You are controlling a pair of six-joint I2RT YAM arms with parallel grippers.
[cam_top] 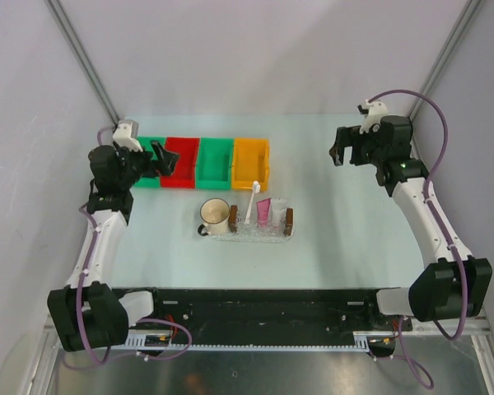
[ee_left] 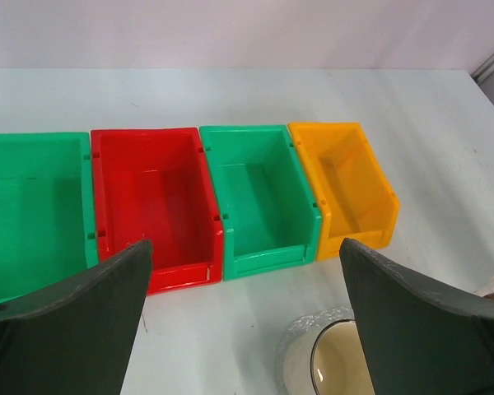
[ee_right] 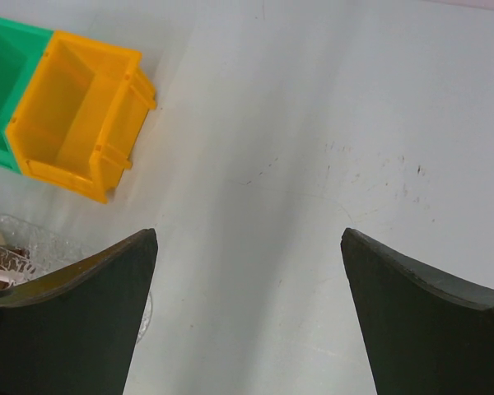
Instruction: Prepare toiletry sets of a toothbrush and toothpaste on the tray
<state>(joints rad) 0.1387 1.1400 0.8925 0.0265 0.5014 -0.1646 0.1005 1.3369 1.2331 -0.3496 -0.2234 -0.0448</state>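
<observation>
In the top view the small clear tray (cam_top: 277, 224), with a dark brown block (cam_top: 289, 219) at each short end, rests on a clear textured mat (cam_top: 247, 235) at mid-table. A white toothbrush (cam_top: 253, 203) lies across the tray, its head pointing toward the orange bin. A pink toothpaste (cam_top: 264, 211) tube lies beside it in the tray. My left gripper (cam_top: 166, 158) (ee_left: 245, 247) hovers open above the red bin, holding nothing. My right gripper (cam_top: 337, 152) (ee_right: 249, 234) hangs open over bare table at the far right, well away from the tray.
Four bins stand in a row at the back: green (cam_top: 146, 160), red (cam_top: 181, 162), green (cam_top: 214, 161), orange (cam_top: 251, 163). A cream mug (cam_top: 214, 216) (ee_left: 337, 366) sits on the mat left of the tray. The right wrist view shows the orange bin (ee_right: 74, 123) and the mat's edge (ee_right: 33, 243).
</observation>
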